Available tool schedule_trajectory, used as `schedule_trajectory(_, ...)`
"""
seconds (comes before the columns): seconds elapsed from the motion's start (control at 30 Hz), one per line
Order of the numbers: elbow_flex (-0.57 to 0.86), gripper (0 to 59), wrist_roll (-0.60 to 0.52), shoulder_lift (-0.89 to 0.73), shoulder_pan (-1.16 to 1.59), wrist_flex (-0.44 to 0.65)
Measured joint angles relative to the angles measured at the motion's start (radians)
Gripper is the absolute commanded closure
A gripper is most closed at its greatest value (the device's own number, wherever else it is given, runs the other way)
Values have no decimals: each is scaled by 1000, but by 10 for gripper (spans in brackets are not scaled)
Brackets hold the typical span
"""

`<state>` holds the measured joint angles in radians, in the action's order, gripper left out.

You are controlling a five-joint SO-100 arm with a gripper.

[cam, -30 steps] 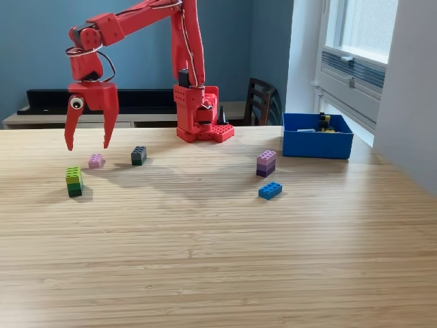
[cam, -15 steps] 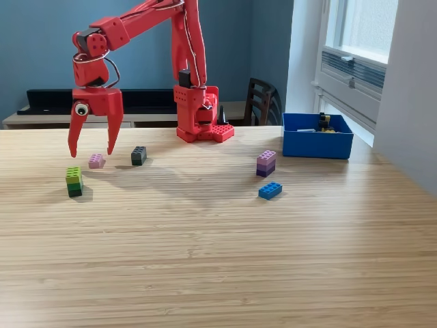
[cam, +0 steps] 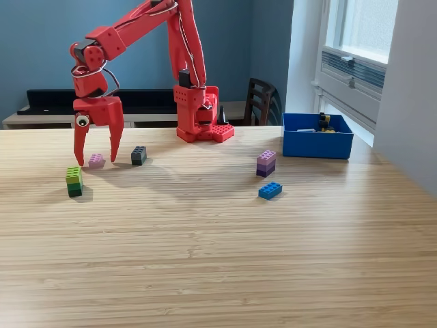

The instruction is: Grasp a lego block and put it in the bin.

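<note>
In the exterior view my red gripper [cam: 97,161] points straight down at the left of the table, open, with its two fingertips on either side of a small pink lego block [cam: 96,160]. Nothing is gripped. A green stacked block [cam: 74,181] lies just to the left and nearer the camera. A dark grey block [cam: 138,155] sits to the right of the gripper. Further right lie a purple stacked block [cam: 266,163] and a blue block [cam: 270,190]. The blue bin [cam: 317,144] stands at the far right with some pieces inside.
The arm's red base [cam: 203,113] is bolted at the back middle of the wooden table [cam: 218,253]. A dark chair [cam: 259,101] stands behind the table. A white wall and window sill run along the right side.
The gripper has moved down and slightly to the right, from hanging above the table to straddling the pink block. It is still open but closing. No block has moved.
</note>
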<state>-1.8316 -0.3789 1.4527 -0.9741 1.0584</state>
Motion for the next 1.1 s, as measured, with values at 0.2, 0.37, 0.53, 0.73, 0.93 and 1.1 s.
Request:
schedule_trajectory(0.2, -14, 389, 20, 0, -29, -15)
schedule_trajectory(0.37, -14, 468, 23, 0, -58, -37)
schedule_trajectory(0.53, -14, 585, 17, 0, -67, -37)
schedule_trajectory(0.73, -14, 585, 0, 0, -67, -37)
schedule_trajectory(0.93, -14, 585, -2, 0, -67, -37)
schedule_trajectory(1.1, 5, 585, 14, -2, -55, 8)
